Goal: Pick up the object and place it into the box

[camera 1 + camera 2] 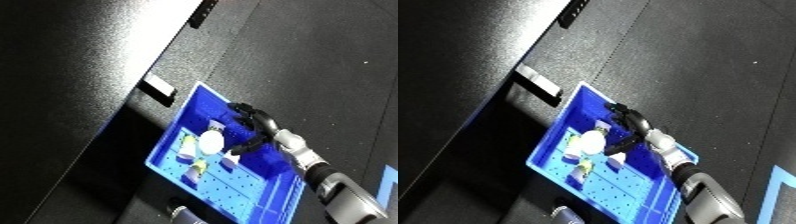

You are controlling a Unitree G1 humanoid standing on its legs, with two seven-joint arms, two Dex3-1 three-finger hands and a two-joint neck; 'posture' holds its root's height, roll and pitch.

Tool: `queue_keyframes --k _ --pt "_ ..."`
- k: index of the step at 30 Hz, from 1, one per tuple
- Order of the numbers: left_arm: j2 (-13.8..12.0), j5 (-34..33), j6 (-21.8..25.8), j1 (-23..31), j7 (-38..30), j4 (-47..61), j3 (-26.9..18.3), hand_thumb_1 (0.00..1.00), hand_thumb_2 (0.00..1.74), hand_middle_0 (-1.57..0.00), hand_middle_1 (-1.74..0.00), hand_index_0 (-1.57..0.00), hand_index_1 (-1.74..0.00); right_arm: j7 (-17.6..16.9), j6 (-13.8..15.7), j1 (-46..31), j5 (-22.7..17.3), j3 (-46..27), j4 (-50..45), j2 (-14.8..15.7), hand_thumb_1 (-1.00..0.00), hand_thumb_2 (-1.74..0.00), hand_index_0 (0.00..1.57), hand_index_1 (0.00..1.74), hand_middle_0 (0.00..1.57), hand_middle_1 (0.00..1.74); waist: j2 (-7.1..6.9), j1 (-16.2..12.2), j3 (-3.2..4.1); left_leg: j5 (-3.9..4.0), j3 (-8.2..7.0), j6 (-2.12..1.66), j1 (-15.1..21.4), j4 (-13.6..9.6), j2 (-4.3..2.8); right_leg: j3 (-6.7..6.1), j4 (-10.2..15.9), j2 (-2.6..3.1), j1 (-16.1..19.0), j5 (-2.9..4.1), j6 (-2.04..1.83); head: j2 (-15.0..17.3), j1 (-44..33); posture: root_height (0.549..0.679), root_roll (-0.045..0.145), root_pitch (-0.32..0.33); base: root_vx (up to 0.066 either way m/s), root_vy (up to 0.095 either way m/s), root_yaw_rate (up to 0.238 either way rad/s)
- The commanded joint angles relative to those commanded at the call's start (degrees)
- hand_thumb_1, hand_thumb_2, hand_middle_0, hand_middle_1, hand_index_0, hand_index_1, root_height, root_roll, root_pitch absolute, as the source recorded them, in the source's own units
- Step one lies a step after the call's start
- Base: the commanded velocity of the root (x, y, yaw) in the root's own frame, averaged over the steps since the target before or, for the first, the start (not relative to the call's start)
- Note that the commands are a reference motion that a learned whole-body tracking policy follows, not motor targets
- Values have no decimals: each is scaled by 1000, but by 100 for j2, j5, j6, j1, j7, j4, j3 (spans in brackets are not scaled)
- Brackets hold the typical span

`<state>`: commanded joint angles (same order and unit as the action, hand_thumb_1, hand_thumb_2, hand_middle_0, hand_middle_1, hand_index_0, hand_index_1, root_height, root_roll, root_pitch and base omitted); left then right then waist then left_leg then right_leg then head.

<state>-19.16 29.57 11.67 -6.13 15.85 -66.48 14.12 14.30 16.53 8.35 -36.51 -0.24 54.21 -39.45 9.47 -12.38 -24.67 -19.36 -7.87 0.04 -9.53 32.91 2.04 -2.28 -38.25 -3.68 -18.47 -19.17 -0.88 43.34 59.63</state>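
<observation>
Right hand over the blue bin

The right hand (pixel 251 125) reaches from the lower right over the blue bin (pixel 266 192), fingers curled and apart, holding nothing I can make out; the white round object (pixel 211 141) lies inside the bin, just left of the fingertips, among small items; left hand unseen.

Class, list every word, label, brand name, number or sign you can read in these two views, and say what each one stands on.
No text can be read in either view.
The packets inside the blue bin show pale and yellow patches that may be printing, but they are too blurred to read.
The right hand over the bin bears no visible marking.
</observation>
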Motion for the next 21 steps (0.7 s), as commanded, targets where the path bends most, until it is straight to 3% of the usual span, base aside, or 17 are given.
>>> queue_keyframes --k 5,10,15,21 --pt "3 11 -29 19 4 -6 19 0 0 0 0 0 0 144 -137 46 23 86 -53 39 0 0 0 0 0 0 -45 83 39 16 35 -20 -9 0 -2 56 -15 -23 37 -21 12 105 -305 648 86 -37 -11 -10 83" --pt "10 -10 -108 10 -15 -9 28 0 0 0 0 0 0 162 -308 88 128 233 -199 164 0 0 0 0 0 0 -123 189 54 11 96 -38 -61 84 -11 112 -81 -57 64 -49 28 185 -1105 648 87 -45 -10 -27 117" --pt "8 -105 -162 -52 -96 -5 56 0 0 0 0 0 0 135 -806 217 200 519 -336 404 0 0 0 0 0 0 -253 373 90 -12 202 -36 -134 114 -16 190 -106 -95 75 -53 27 110 -1760 648 85 -47 -25 -75 167" --pt "-27 -210 -246 -196 -207 -74 71 0 0 0 0 0 0 197 -1414 621 247 989 -204 716 0 0 0 0 0 0 -457 629 94 17 341 -36 -307 215 -70 327 -162 -110 66 -50 35 20 -2449 647 77 -49 -17 -91 124"
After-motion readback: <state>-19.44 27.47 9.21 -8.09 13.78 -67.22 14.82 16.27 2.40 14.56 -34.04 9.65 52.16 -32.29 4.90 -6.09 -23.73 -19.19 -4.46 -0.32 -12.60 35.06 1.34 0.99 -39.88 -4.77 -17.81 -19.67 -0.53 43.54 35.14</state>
